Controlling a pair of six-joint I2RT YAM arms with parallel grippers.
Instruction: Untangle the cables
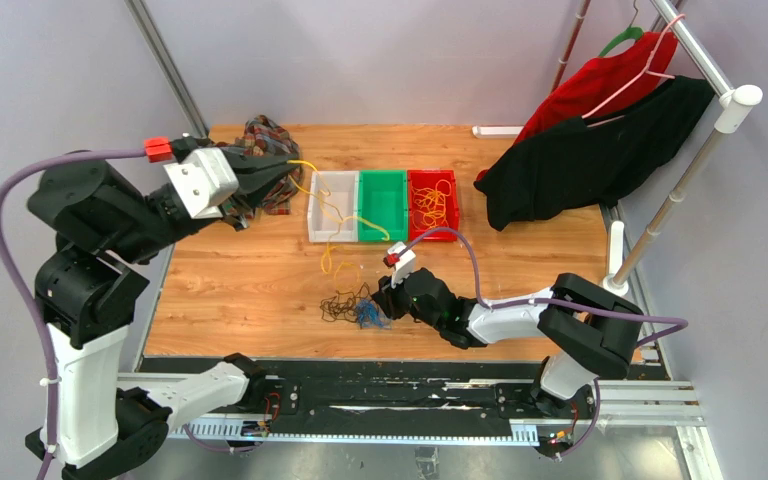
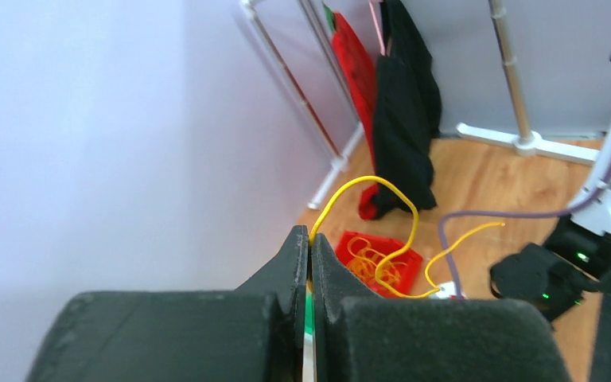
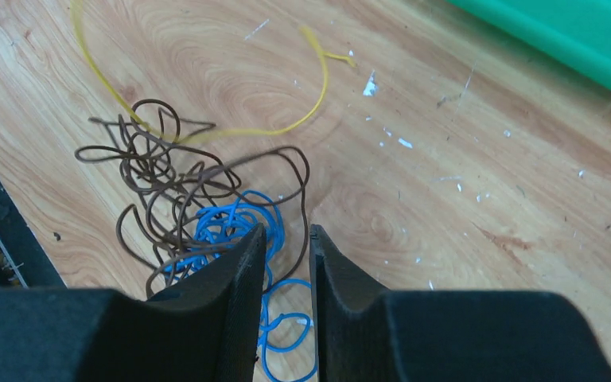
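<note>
My left gripper (image 1: 292, 170) is raised over the table's back left, shut on a yellow cable (image 1: 328, 215). That cable hangs from its tips across the white bin (image 1: 318, 228) down to the table. In the left wrist view the yellow cable (image 2: 366, 181) arcs out of the closed fingertips (image 2: 298, 248). My right gripper (image 3: 288, 235) is open, low over a tangle of blue cable (image 3: 227, 223) and dark brown cable (image 3: 151, 159). A brown strand and blue loops lie under the gap, ungripped. The yellow cable's tail (image 3: 207, 134) crosses the brown loops. In the top view the tangle (image 1: 352, 308) lies front centre.
A green bin (image 1: 383, 228) and a red bin (image 1: 448, 180) holding orange-yellow cables stand right of the white bin. A plaid cloth (image 1: 260, 135) lies at the back left. Red and black garments (image 1: 590, 150) hang from a rack (image 1: 705, 140) over the back right.
</note>
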